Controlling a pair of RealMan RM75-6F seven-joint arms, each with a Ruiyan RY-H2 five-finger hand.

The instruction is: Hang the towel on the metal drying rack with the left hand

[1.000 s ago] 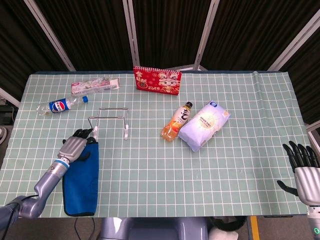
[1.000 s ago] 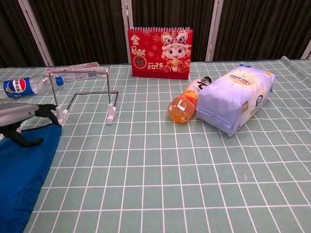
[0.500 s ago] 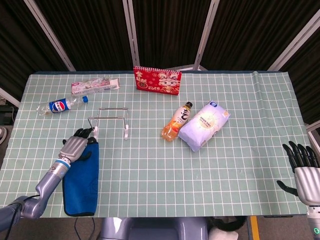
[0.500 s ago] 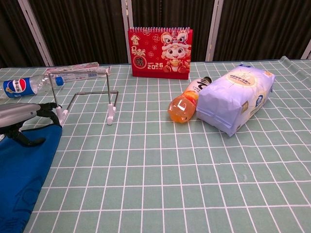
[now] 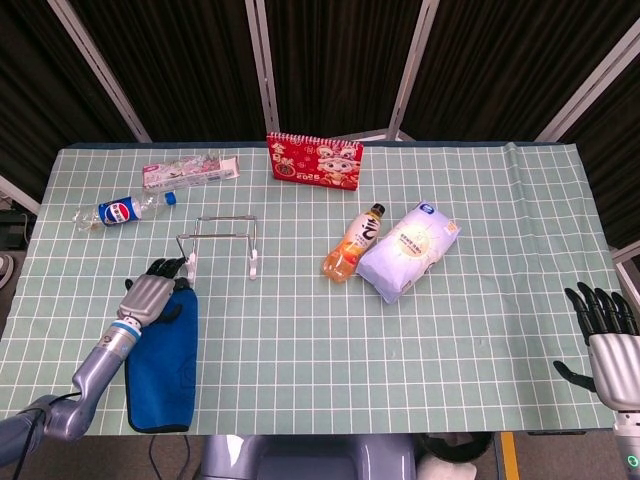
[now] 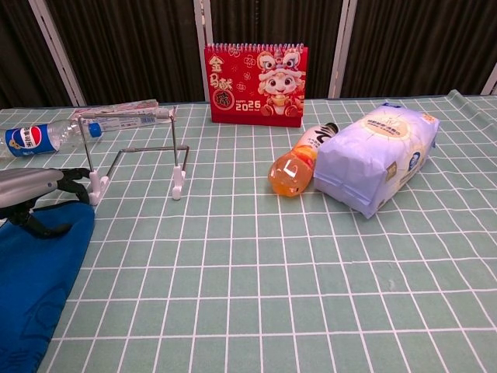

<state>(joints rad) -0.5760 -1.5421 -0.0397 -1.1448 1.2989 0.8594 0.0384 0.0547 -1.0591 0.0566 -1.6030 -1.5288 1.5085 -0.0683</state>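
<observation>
A blue towel (image 5: 161,352) lies flat along the table's near left side, its far end just short of the metal drying rack (image 5: 222,238). My left hand (image 5: 151,294) sits on that far end, fingers curled over the edge and gripping it. In the chest view the left hand (image 6: 40,192) shows at the left border, with the towel (image 6: 35,276) below it and the rack (image 6: 137,151) just beyond, its white foot close to the fingertips. My right hand (image 5: 606,334) hangs off the table's right edge with fingers spread and nothing in them.
A Pepsi bottle (image 5: 124,209) and a clear packet (image 5: 190,170) lie behind the rack. A red desk calendar (image 5: 314,159) stands at the back centre. An orange drink bottle (image 5: 353,244) and a pale tissue pack (image 5: 408,249) lie right of centre.
The left hand has come down slightly, and the towel's far end is still by the rack's foot. The right hand has not moved.
</observation>
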